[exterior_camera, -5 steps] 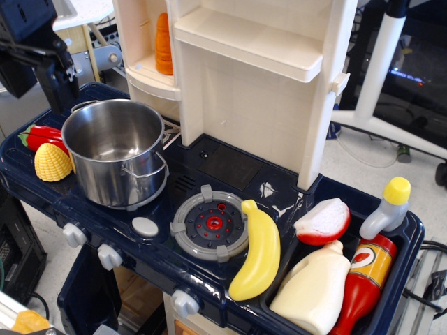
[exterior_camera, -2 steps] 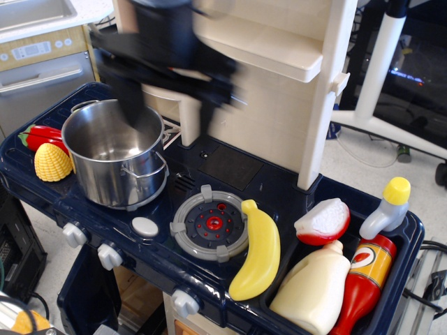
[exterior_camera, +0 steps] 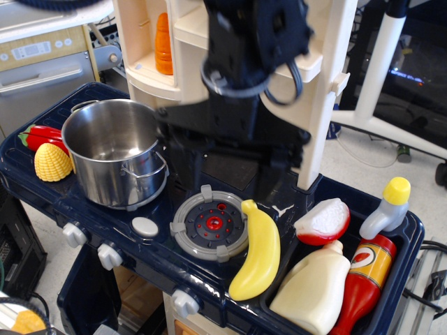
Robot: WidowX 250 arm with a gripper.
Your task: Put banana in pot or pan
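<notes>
Yellow banana (exterior_camera: 259,252) flat beside burner; steel pot (exterior_camera: 116,149) upright, empty

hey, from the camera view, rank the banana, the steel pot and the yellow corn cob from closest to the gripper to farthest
Measured from the gripper, hanging over the back of the stovetop:
1. Banana, just below it, right of the grey burner.
2. Steel pot, to its left on the stovetop.
3. Corn cob, farthest, beyond the pot at the left edge.
</notes>
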